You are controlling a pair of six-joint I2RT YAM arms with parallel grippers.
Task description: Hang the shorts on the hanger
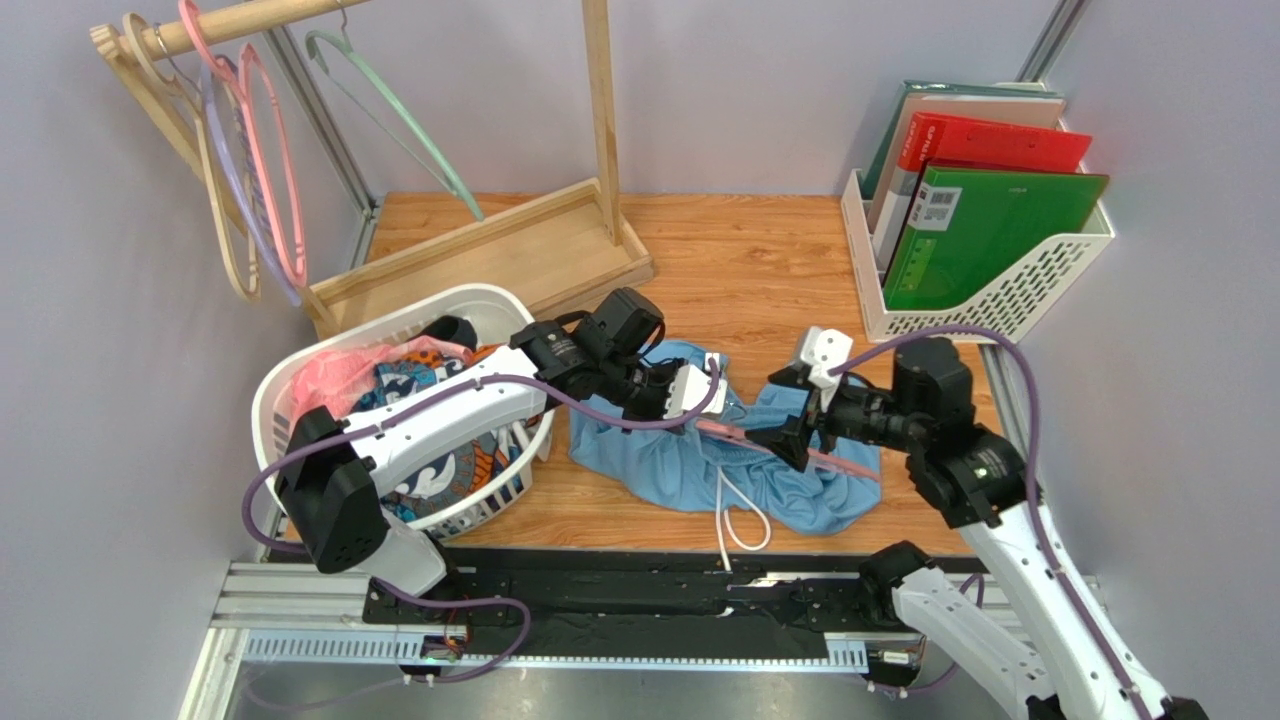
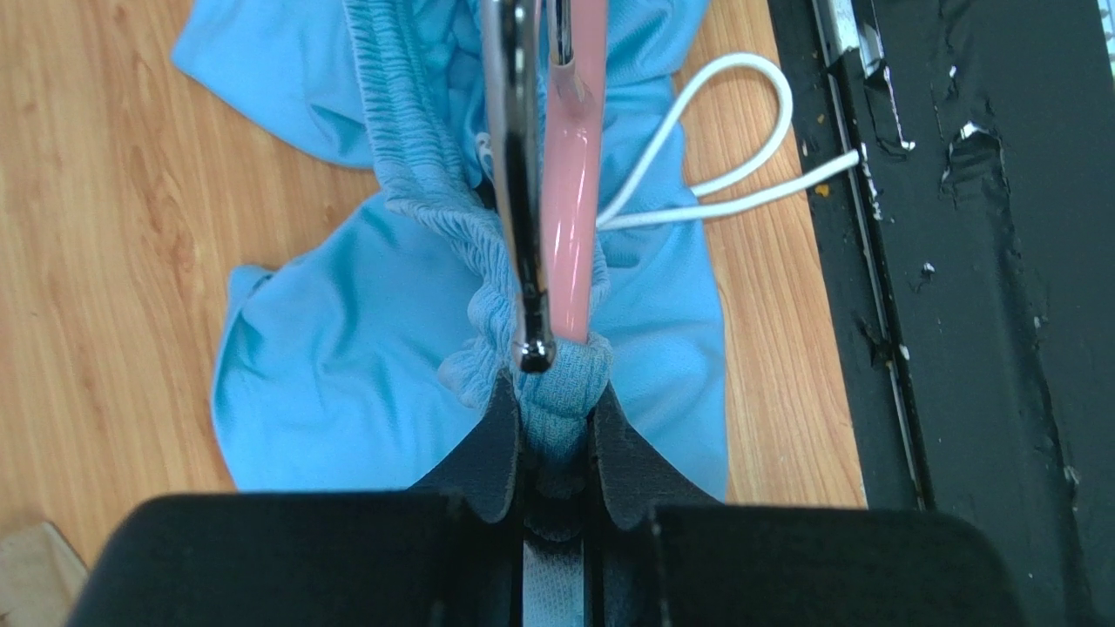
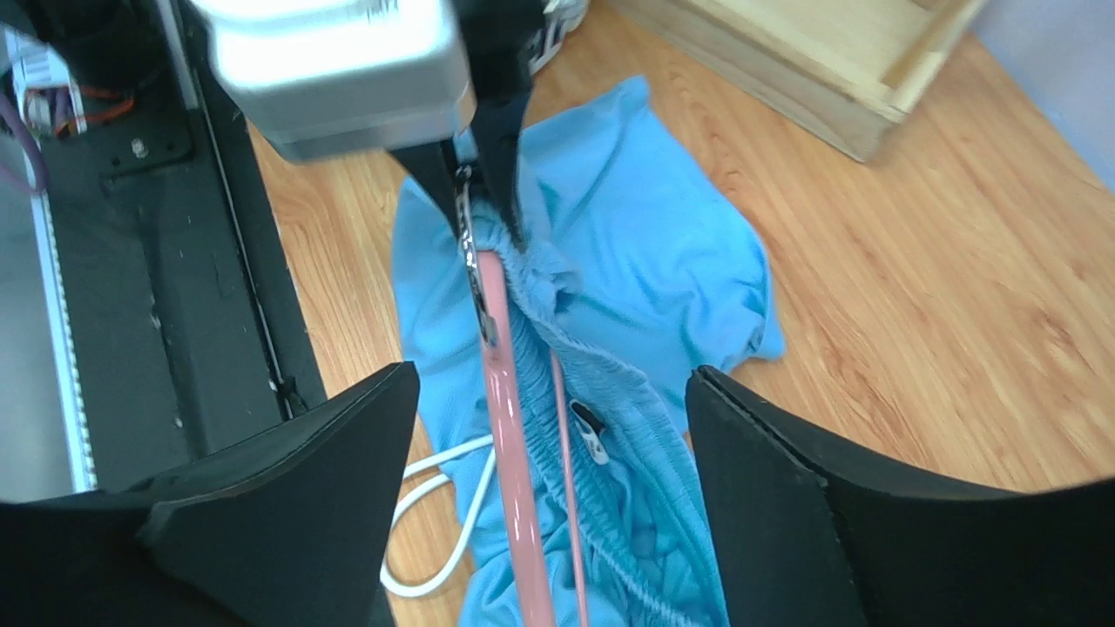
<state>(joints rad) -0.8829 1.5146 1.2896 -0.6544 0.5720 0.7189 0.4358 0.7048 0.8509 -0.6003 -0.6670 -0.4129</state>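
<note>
1. Broadly, the wooden table (image 1: 751, 255) carries everything; the shorts (image 1: 661, 458) lie crumpled near the middle of its near edge, between the two arms, with a white laundry basket (image 1: 301, 383) at the left edge.
2. The hanger (image 3: 504, 431) lies among the shorts along the gathered waistband, its silver hook (image 2: 513, 170) pointing toward the left arm; the white drawstring (image 2: 733, 131) loops out toward the near edge.
3. The left gripper (image 2: 550, 405) is clenched on a bunched fold of the waistband, just beside the tip of the hook; the right gripper (image 3: 550, 431) hangs released over the hanger's pink bar, fingers spread wide and grasping nothing.
4. By my reading, the step in hand is threading: working the waistband onto the hanger while one end of it is held up off the table; the shorts are not yet hung.
5. The next move likely calls for the right gripper to close on the pink bar and steady it, while the left draws the elastic along; a slip could pull the fabric off.
6. Whether the bar runs inside the waistband or merely over it is hard to tell; the hanger's far end is in plain view over the shorts; the right fingertips are cut off in the right wrist view.
</note>
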